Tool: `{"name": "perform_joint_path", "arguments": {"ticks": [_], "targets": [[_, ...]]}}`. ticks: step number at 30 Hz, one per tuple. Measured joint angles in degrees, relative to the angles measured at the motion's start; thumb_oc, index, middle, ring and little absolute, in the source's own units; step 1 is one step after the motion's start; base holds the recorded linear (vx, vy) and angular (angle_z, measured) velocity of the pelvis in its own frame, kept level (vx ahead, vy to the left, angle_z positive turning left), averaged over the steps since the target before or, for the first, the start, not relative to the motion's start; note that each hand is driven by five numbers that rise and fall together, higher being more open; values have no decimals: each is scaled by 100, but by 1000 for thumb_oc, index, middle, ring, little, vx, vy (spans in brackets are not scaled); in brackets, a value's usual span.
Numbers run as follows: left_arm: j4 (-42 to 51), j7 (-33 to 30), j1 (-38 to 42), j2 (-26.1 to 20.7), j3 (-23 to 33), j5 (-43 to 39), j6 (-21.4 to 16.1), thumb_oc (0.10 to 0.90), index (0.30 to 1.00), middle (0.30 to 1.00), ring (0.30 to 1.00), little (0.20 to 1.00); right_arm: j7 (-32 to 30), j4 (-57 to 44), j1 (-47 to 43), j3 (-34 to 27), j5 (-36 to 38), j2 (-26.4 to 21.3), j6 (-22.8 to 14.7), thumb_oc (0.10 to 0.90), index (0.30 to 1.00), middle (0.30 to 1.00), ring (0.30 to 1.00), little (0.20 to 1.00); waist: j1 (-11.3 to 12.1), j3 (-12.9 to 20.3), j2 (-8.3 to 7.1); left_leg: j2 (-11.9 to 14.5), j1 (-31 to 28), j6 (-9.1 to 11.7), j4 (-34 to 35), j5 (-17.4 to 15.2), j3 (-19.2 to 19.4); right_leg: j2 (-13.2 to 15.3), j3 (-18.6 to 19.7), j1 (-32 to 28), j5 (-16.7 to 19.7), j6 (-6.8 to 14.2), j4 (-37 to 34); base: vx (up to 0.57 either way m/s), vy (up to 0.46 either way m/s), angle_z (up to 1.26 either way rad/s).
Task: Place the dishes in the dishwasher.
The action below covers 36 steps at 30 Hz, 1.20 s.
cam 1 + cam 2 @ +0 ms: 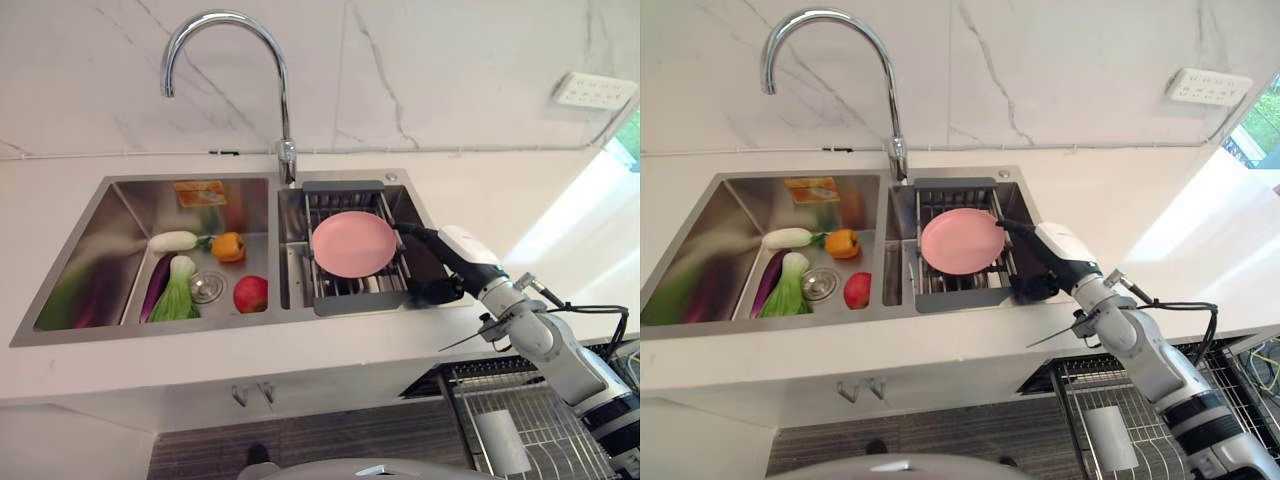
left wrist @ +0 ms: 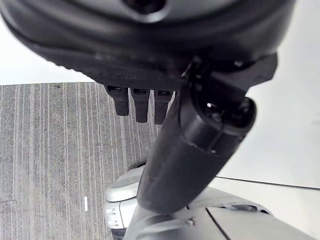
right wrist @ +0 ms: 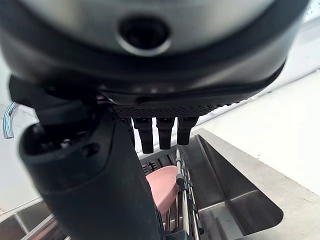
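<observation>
A pink plate [image 1: 353, 243] lies flat on a dark drying rack [image 1: 345, 299] set across the right basin of the steel sink [image 1: 100, 335]. My right hand [image 1: 458, 258] reaches in from the right at the plate's right edge, one dark finger touching or nearly touching the rim. In the right wrist view its fingers [image 3: 160, 132] stand straight above the plate [image 3: 162, 187], with the thumb beside it. My left hand [image 2: 135, 105] hangs over the grey floor with straight fingers and holds nothing. The wire dishwasher rack [image 1: 545, 410] is pulled out under the counter at the lower right.
The left basin holds a white radish [image 1: 172, 240], an orange pepper [image 1: 228, 246], an eggplant [image 1: 157, 283], a bok choy [image 1: 178, 295] and a red fruit [image 1: 250, 293]. A tall faucet [image 1: 285, 150] rises behind the sink. A white rectangular piece shows at the dishwasher rack.
</observation>
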State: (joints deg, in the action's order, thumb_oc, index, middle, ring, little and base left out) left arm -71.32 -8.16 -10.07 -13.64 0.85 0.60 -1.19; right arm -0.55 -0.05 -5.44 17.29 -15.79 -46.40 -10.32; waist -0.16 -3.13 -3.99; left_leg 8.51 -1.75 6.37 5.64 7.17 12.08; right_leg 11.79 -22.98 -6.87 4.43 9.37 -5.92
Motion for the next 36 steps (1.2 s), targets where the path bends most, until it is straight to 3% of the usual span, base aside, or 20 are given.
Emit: {"name": "perform_joint_path", "arguments": {"ticks": [7,16,21,28,36], "targets": [[-18,-3,-19,-12,-54,1,-1,800,900,900,900,900,-11,231,-423,465,-337,-393,-112,800,900,900,900,900,-2,43,-4,3,4,-2,0,7,1,-2,-3,6,0,0,-8,0,0,0],[21,-20,4,-105,-492,315,-78,800,900,900,900,900,-129,770,-1521,1420,-823,-509,-241,800,900,900,900,900,58,83,3,4,16,4,0,7,-13,-2,-12,10,0,0,-12,0,0,0],[22,9,2,-144,-1123,974,-83,800,900,900,900,900,-270,1327,-2108,1989,-1202,-356,-234,800,900,900,900,900,122,92,22,6,23,-2,-1,15,-24,-8,-18,11,1,0,-10,0,0,0],[18,3,-29,-75,-1110,1259,-105,800,900,900,900,900,-482,2126,-2405,2394,-1914,10,-202,800,900,900,900,900,326,93,29,3,61,2,-1,18,-88,-10,-75,1,-2,-5,-10,8,-11,4],[19,-42,-82,-81,-1097,1358,-96,800,900,900,900,900,-662,2503,-2396,2403,-2117,188,-96,800,900,900,900,900,355,92,35,0,90,4,-1,29,-167,-15,-176,-21,-6,-11,6,2,-11,5]]}}
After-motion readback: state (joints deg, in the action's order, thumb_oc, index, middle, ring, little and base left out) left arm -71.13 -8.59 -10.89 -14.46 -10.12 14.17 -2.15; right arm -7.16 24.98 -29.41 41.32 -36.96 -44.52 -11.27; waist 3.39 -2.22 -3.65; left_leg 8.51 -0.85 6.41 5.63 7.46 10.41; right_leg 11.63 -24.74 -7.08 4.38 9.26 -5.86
